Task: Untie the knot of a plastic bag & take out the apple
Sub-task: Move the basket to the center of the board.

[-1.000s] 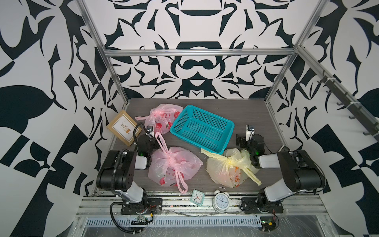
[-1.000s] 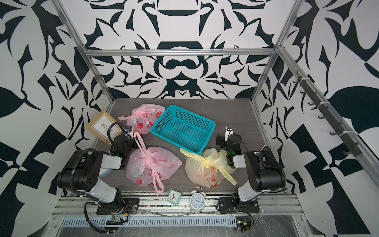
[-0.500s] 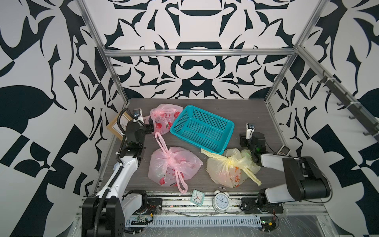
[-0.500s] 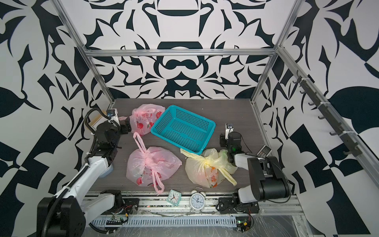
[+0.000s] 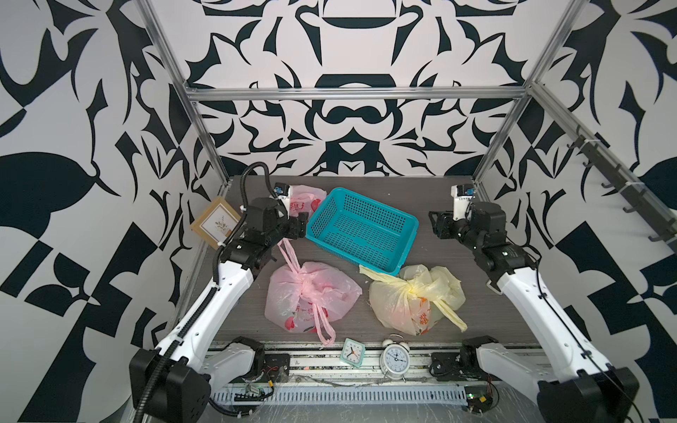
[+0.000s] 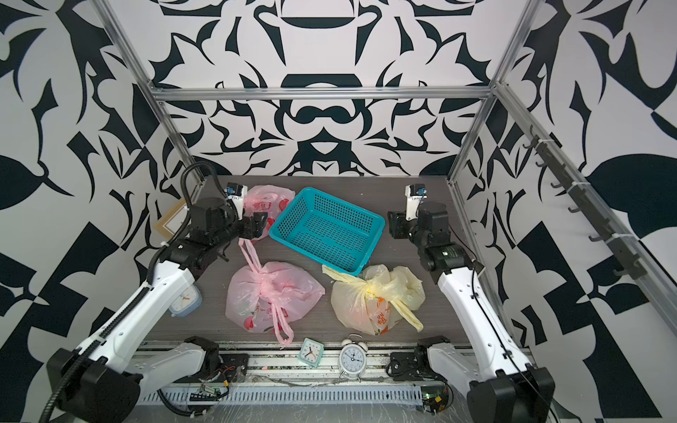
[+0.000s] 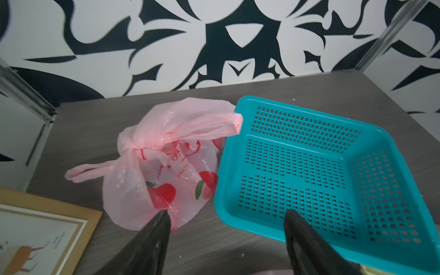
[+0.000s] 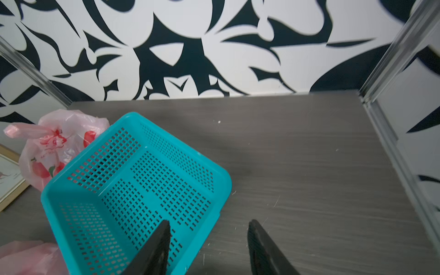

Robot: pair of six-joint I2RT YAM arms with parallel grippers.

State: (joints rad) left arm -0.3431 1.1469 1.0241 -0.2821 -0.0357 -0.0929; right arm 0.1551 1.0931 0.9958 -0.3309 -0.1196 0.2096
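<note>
Three knotted plastic bags lie on the grey table. A pink bag [image 5: 311, 296] is at the front middle, its knot [image 5: 306, 284] on top. A yellow bag [image 5: 414, 300] sits to its right. Another pink bag [image 7: 166, 166], printed with red apples, lies at the back left. No apple itself shows. My left gripper [image 7: 227, 214] hovers open between the back pink bag and the teal basket [image 5: 361, 230], holding nothing. My right gripper [image 8: 209, 222] is open and empty above the basket's right corner, far from the bags.
A gold picture frame [image 5: 216, 227] leans at the left wall. A teal square clock [image 5: 353, 351] and a white alarm clock [image 5: 395, 357] stand at the front edge. A pale blue clock [image 6: 185, 300] sits under my left forearm. Metal posts bound the table.
Both arms have unfolded from the front of the table and reached up and back. Both grippers' jaws have narrowed, the right one's more, and they still hold nothing.
</note>
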